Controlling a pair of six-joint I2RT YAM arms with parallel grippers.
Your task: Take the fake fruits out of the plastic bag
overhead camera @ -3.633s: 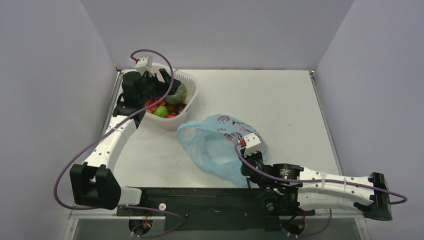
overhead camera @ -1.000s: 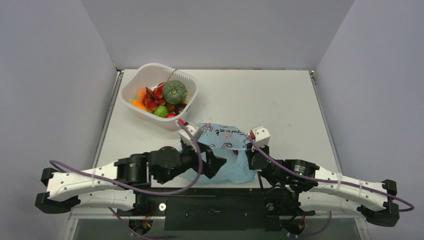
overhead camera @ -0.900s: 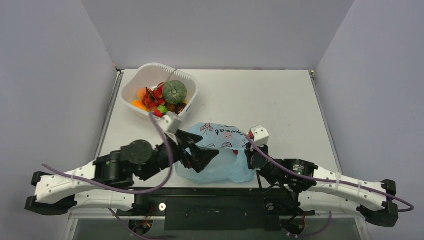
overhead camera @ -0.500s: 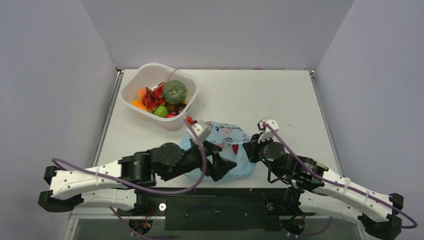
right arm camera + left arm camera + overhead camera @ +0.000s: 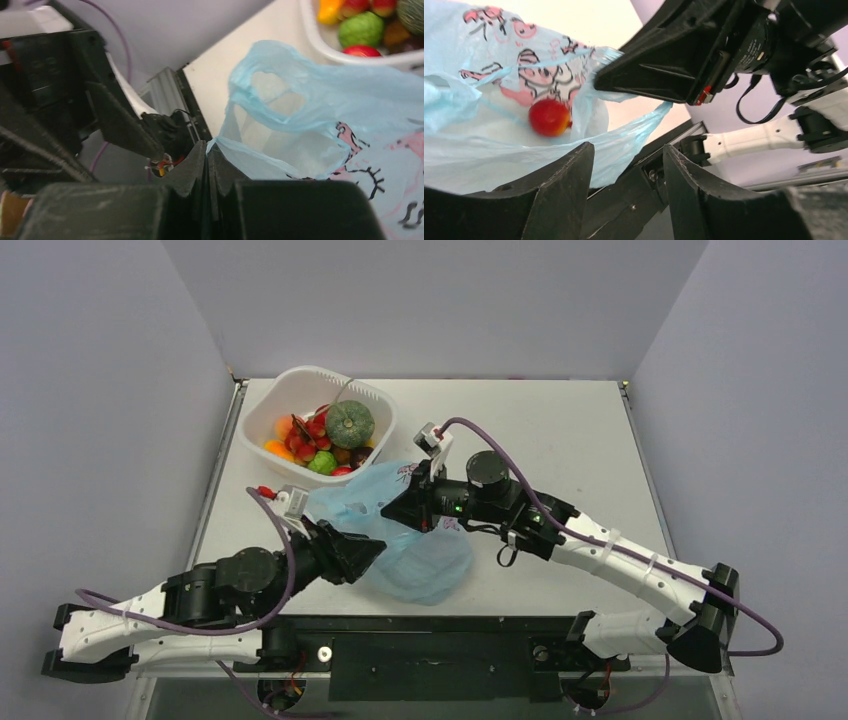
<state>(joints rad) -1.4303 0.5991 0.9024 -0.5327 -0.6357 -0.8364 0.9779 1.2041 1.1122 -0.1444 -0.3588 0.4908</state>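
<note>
The light-blue plastic bag (image 5: 415, 550) lies crumpled at the table's near middle, just in front of the tub. My right gripper (image 5: 398, 512) is shut on the bag's rim and holds it up; in the right wrist view the film (image 5: 280, 115) runs out of the closed jaws (image 5: 207, 146). My left gripper (image 5: 373, 552) is open at the bag's left side, with the film (image 5: 499, 150) beside its left finger. Through the left wrist view, a small red-orange round fruit (image 5: 549, 117) lies inside the bag. The dark green gourd (image 5: 350, 423) sits in the tub with other fruits.
The white tub (image 5: 300, 371) stands at the back left, holding several fruits, among them a lime-green piece (image 5: 360, 29). Its rim (image 5: 350, 57) nearly touches the bag. The black rail runs along the near table edge (image 5: 430, 625). Grey walls close in on three sides.
My right arm has swung left and forward over the bag and now pinches its rim. My left gripper has drawn back to the left. The bag has shifted towards the tub.
</note>
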